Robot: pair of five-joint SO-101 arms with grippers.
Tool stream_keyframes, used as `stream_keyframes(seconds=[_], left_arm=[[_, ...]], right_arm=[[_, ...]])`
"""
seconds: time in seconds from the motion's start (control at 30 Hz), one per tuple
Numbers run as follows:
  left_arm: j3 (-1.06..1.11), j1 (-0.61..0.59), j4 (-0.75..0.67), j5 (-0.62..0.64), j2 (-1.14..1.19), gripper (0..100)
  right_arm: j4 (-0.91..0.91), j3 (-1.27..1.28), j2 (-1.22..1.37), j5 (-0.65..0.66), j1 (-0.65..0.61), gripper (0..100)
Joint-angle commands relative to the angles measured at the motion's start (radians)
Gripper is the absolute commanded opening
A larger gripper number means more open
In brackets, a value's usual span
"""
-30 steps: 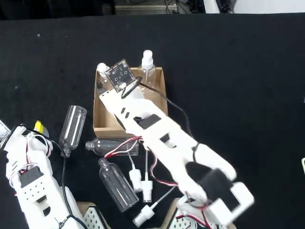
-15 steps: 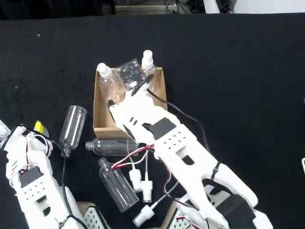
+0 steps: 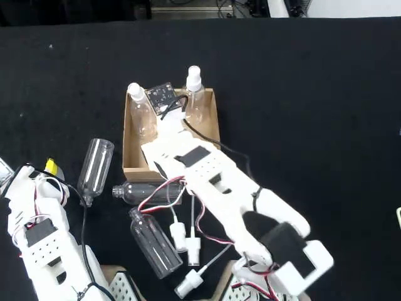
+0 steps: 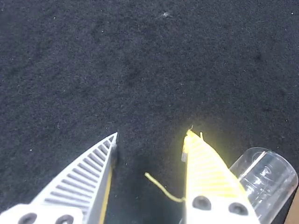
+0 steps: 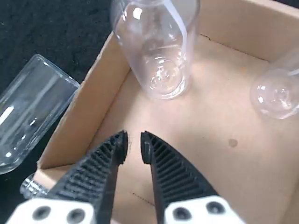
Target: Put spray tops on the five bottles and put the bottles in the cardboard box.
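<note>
Right gripper (image 5: 133,140) low over floor of cardboard box (image 5: 96,112), jaws barely apart, nothing between. Two capped bottles upright in box: one (image 3: 139,111) by left wall, other (image 3: 194,95) in far right corner. Left gripper (image 4: 152,140) half open, empty, above black table (image 4: 140,56), just beside end of lying bottle (image 4: 264,179). Three uncapped bottles (image 3: 147,192) lie outside box. Loose spray tops (image 3: 193,248) next to them.
</note>
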Motion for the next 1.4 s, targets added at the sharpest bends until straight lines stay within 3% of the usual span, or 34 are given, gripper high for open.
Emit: stream_keyframes(seconds=[0.0,1.0,1.37], left_arm=[[-0.045,0.001,-0.021,0.002,-0.012,20],[-0.047,-0.005,-0.021,0.002,-0.012,20],[-0.047,-0.005,-0.021,0.003,-0.012,20]], right_arm=[[-0.025,-0.085,0.018,-0.009,-0.014,1.0],[-0.508,-0.09,0.286,0.0,-0.008,1.1],[-0.321,-0.085,0.15,0.0,0.044,1.1]])
